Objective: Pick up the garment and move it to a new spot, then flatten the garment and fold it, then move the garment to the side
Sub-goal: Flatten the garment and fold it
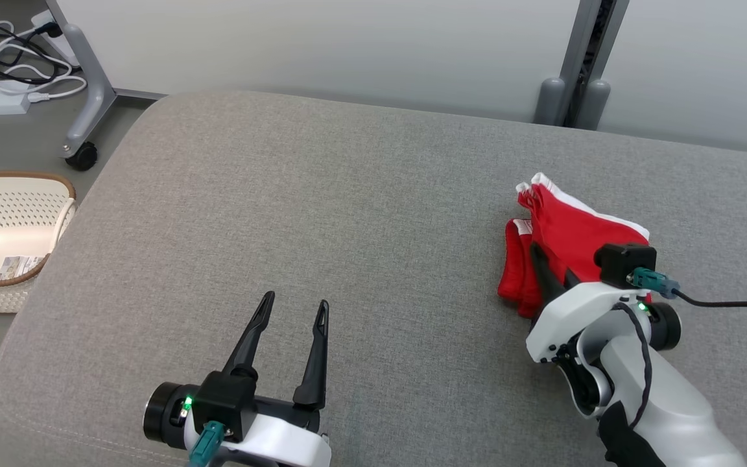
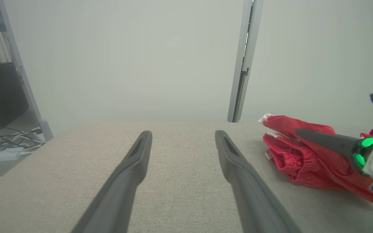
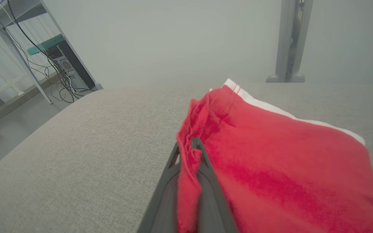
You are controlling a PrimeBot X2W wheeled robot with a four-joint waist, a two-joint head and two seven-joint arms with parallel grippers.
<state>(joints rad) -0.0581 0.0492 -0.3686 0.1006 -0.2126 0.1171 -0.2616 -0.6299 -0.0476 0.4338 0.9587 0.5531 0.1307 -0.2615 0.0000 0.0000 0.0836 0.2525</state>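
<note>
The garment (image 1: pixel 565 237) is red cloth with white trim, folded into a compact bundle on the right side of the grey cushion (image 1: pixel 347 227). My right gripper (image 1: pixel 545 275) is shut on the garment's near left edge. In the right wrist view its fingers (image 3: pixel 206 181) pinch a fold of the red garment (image 3: pixel 270 161) between them. From the left wrist, the garment (image 2: pixel 303 155) lies at the right with the right gripper's finger (image 2: pixel 322 140) across it. My left gripper (image 1: pixel 296 308) stands open above bare cushion at the lower left, well apart from the garment, nothing between its fingers (image 2: pixel 134 168).
A white perforated basket (image 1: pixel 30 214) with a brown rim stands on the floor left of the cushion. Cables (image 1: pixel 4 58) and a wheeled frame leg (image 1: pixel 85 104) lie at the far left. A grey post (image 1: pixel 574 78) rises behind the cushion against the pale wall.
</note>
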